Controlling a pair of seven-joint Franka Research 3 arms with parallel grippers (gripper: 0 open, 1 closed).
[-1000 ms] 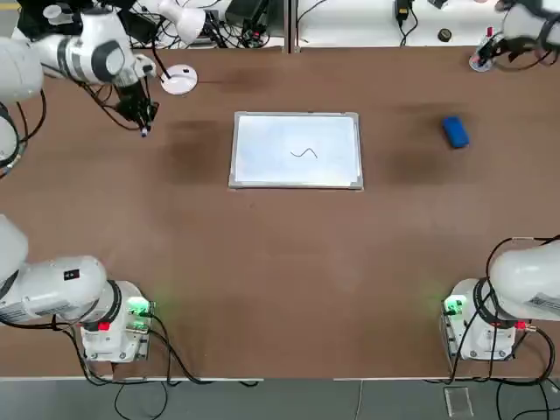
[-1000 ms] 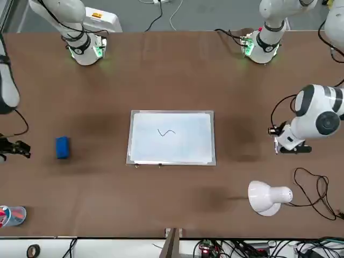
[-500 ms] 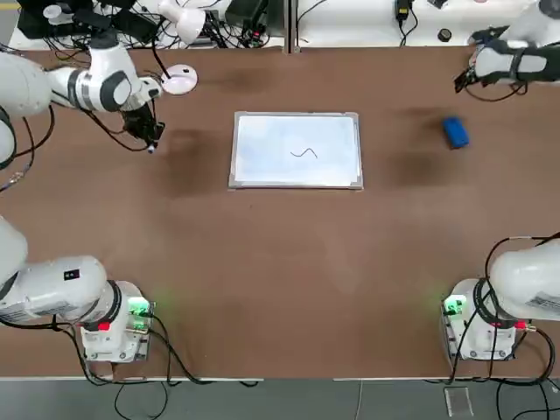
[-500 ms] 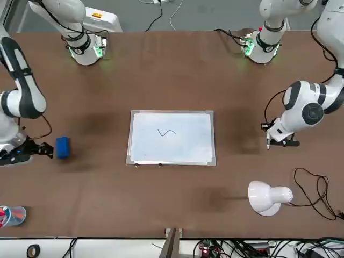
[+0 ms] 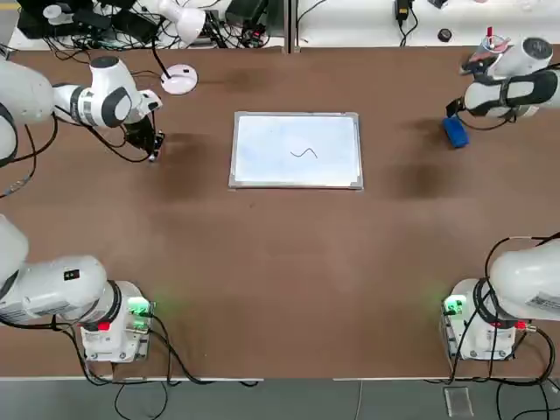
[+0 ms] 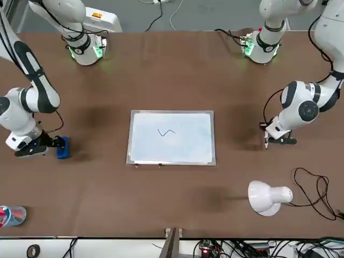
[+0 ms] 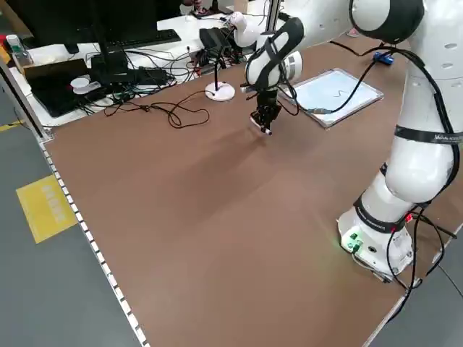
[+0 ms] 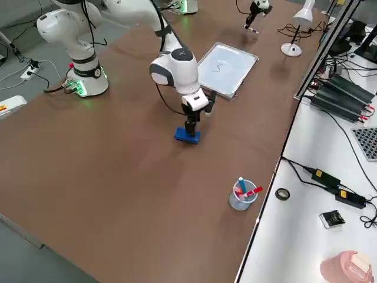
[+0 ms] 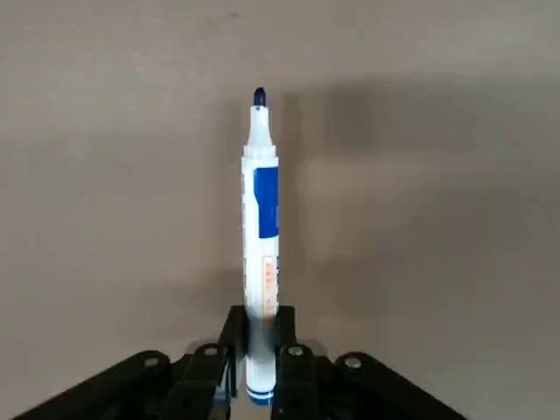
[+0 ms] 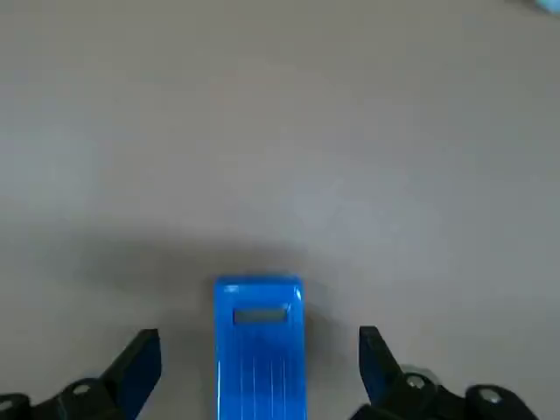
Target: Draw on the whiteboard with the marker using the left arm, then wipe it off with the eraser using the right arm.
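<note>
**A:** why is the left pincer [image 9: 261, 350] parked off beside the whiteboard [image 5: 296, 150] with the marker [image 9: 261, 236] pinched in it?

**B:** my guess: drawing's done; there's a squiggle [image 5: 304, 154] on the board, so it keeps the tip clear, pointing down at the bare surface [image 5: 280, 262].

**A:** and the right pincer [image 10: 258, 367]?

**B:** spread wide, fingers straddling the blue eraser [image 10: 259, 346] but apart from it; the eraser lies on the surface well to the right of the board; looks lined up to grab it.
</note>
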